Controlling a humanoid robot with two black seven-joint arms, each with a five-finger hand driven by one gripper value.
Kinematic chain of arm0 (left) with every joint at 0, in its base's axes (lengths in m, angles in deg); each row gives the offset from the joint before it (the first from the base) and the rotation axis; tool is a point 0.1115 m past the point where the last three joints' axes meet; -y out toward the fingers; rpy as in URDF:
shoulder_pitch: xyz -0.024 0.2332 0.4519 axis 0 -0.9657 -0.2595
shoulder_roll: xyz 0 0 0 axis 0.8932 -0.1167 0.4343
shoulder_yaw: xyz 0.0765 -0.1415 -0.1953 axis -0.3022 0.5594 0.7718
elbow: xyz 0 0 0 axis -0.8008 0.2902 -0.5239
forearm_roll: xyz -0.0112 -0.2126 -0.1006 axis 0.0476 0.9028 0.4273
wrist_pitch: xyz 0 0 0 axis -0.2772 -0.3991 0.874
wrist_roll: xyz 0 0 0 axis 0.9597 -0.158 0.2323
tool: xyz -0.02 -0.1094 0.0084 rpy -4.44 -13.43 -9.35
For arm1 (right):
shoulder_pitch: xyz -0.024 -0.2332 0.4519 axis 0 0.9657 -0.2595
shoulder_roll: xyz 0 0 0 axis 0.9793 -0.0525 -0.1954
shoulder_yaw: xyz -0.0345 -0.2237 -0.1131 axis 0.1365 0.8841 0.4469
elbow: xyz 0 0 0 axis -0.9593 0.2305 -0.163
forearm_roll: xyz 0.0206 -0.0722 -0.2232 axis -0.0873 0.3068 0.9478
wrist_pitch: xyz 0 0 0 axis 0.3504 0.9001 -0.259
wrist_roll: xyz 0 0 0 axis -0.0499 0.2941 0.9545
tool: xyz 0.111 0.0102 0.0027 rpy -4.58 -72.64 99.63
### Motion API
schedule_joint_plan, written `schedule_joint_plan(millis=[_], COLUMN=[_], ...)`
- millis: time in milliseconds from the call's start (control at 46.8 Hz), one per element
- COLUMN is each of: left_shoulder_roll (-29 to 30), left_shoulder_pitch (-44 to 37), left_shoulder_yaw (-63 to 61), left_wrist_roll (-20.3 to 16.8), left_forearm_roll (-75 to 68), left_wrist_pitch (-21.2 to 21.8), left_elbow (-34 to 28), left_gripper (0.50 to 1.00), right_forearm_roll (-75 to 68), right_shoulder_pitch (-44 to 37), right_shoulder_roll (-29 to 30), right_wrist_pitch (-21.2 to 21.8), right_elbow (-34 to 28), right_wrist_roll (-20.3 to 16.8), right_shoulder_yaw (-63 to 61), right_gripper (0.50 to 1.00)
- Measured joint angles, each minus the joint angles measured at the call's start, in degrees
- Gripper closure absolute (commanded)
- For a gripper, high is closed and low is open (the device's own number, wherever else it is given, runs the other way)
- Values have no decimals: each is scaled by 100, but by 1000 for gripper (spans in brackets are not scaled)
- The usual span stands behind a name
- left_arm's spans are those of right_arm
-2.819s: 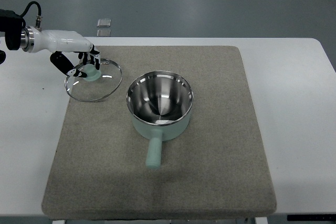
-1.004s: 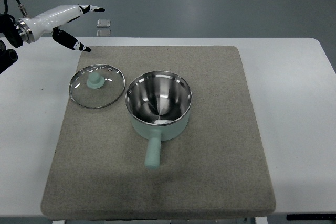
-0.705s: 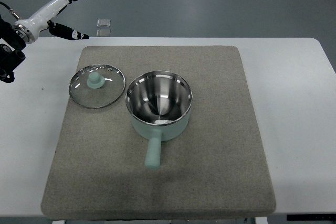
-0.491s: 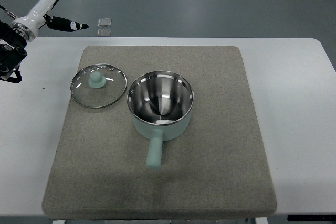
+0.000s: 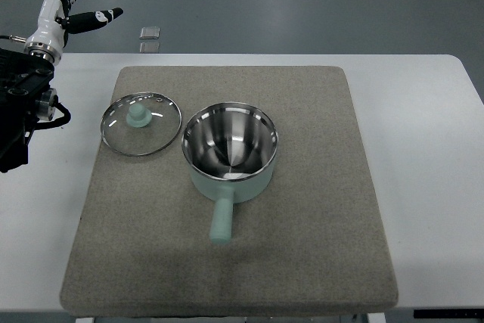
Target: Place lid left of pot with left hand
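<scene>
Lid (image 5: 141, 123), knob up, lies flat on the mat (image 5: 302, 225) near its far-left corner, rim just beside the pot (image 5: 230, 153) on the pot's left. Left hand (image 5: 63, 7), fingers spread wide and empty, hangs well apart, beyond the table's (image 5: 431, 149) far-left corner. Placement looks complete.

Bright, even, sharp overhead light

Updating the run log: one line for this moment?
lid: on mat, left of pot | left hand: open, raised | right: unseen
</scene>
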Motion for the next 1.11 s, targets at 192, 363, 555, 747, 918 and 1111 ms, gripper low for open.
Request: schedule_joint_plan(millis=[192,363,555,747,918,1111], left_shoulder_roll=[-19,-144,-225,-213,-230,-272], left_shoulder_pitch=[-192,-279,-408,-556,-585,-570], left_shoulder_yaw=[305,896,1801,2996,3195,3192], left_wrist_roll=[63,746,1022,1006,1005,1005], left_forearm_roll=[611,799,859,1122,1144,1144], left_wrist_pitch=[-25,-27,-287,-1255,-1381,-1402], left_elbow=[25,34,67,48,50,59], left_gripper=[564,564,566,551,542,510], right_forearm_roll=[0,0,0,0,1,1], right_shoulder_pitch=[0,1,0,0,0,0], right_shoulder_roll=[0,0,0,0,0,0], right_wrist_pitch=[0,0,0,0,0,0], right_elbow=[0,0,0,0,0,0], right_wrist_roll=[0,0,0,0,0,0], right_shoulder_yaw=[0,0,0,0,0,0], right_gripper=[576,576,576,576,576,576])
